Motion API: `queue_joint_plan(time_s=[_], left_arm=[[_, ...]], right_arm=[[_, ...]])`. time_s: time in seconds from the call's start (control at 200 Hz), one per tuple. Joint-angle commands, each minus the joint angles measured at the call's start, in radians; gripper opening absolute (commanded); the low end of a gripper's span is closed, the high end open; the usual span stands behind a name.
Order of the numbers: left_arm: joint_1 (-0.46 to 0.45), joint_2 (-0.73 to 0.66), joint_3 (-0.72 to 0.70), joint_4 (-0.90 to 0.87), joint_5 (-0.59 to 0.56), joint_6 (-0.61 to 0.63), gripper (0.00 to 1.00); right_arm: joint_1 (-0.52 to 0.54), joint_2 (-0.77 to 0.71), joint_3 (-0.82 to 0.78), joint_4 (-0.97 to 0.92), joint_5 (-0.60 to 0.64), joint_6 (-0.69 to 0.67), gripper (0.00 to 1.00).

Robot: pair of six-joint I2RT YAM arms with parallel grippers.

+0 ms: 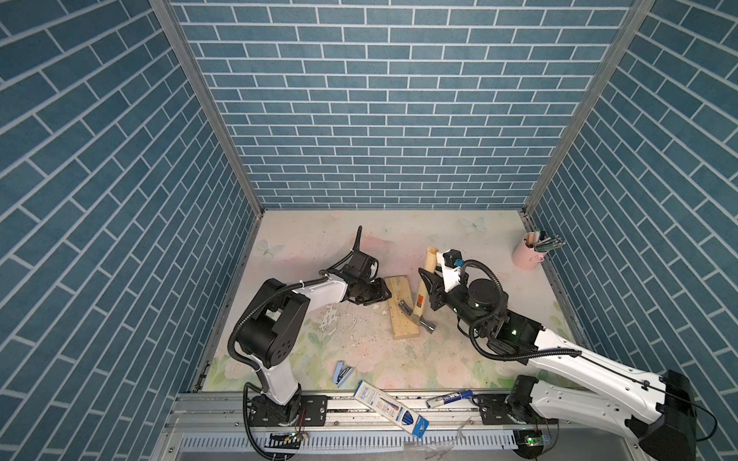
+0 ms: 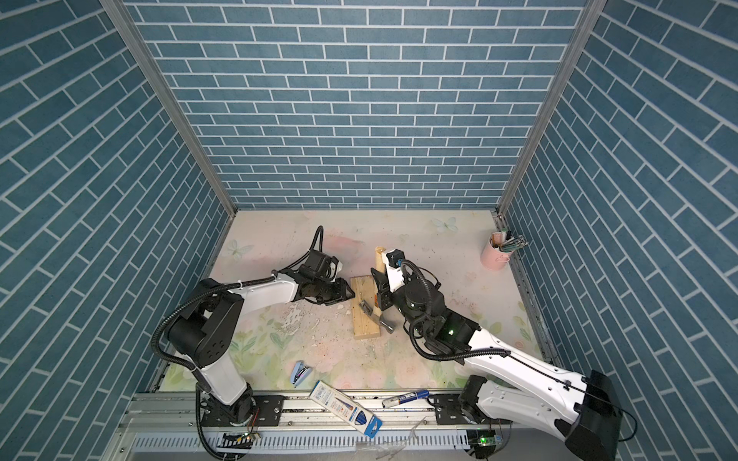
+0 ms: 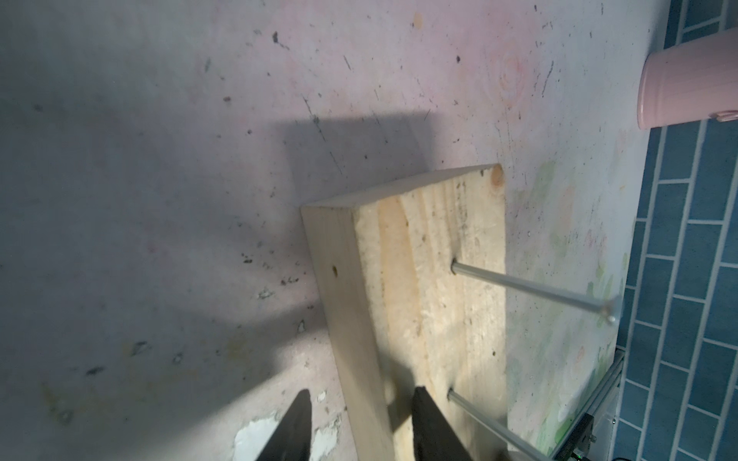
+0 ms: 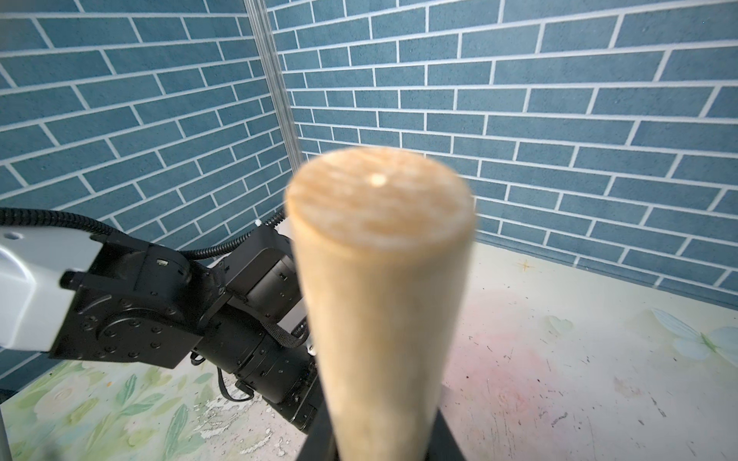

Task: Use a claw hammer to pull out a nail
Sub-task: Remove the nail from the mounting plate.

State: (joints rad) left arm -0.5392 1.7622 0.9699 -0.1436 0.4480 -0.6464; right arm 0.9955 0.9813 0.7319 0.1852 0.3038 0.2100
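Note:
The claw hammer (image 1: 420, 297) (image 2: 378, 259) stands tilted, its grey head (image 1: 419, 319) and claw down on a pale wooden block (image 1: 403, 331) (image 2: 364, 327). My right gripper (image 1: 425, 285) (image 2: 379, 285) (image 4: 383, 439) is shut on the wooden handle (image 4: 379, 279). My left gripper (image 1: 379, 293) (image 2: 345, 293) (image 3: 361, 393) straddles the block's (image 3: 399, 259) left edge, one finger on top and one beside it. Two long nails (image 3: 531, 287) (image 3: 487, 423) stick up from the block. I cannot tell whether the claw hooks a nail.
A pink cup of pens (image 1: 528, 255) (image 3: 687, 88) stands at the back right by the wall. A blue stapler (image 1: 342, 373), a pen box (image 1: 389, 407) and a marker (image 1: 449, 398) lie near the front rail. Blue brick walls enclose three sides.

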Motion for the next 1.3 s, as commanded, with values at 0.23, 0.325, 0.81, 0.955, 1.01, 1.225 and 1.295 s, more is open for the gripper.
queue_joint_plan(time_s=[0.23, 0.325, 0.81, 0.955, 1.01, 1.225, 1.295], left_arm=[[-0.022, 0.058, -0.051, -0.128, -0.035, 0.015, 0.42], [-0.022, 0.062, -0.051, -0.125, -0.032, 0.014, 0.42], [-0.022, 0.071, -0.051, -0.118, -0.029, 0.011, 0.42], [-0.023, 0.072, -0.053, -0.117, -0.03, 0.009, 0.42], [-0.022, 0.072, -0.054, -0.118, -0.031, 0.009, 0.42], [-0.022, 0.068, -0.057, -0.122, -0.035, 0.002, 0.42], [-0.023, 0.07, -0.059, -0.119, -0.036, -0.001, 0.42]], right_arm=[[0.031, 0.041, -0.002, -0.04, 0.094, 0.081, 0.0], [0.041, 0.054, 0.01, -0.032, 0.112, 0.078, 0.0], [0.077, 0.076, -0.053, 0.119, 0.191, 0.07, 0.0], [0.106, 0.072, -0.105, 0.209, 0.225, 0.044, 0.0], [0.118, 0.072, -0.118, 0.235, 0.237, 0.031, 0.0], [0.164, 0.067, -0.199, 0.366, 0.251, -0.033, 0.0], [0.182, 0.066, -0.227, 0.424, 0.258, -0.061, 0.0]])
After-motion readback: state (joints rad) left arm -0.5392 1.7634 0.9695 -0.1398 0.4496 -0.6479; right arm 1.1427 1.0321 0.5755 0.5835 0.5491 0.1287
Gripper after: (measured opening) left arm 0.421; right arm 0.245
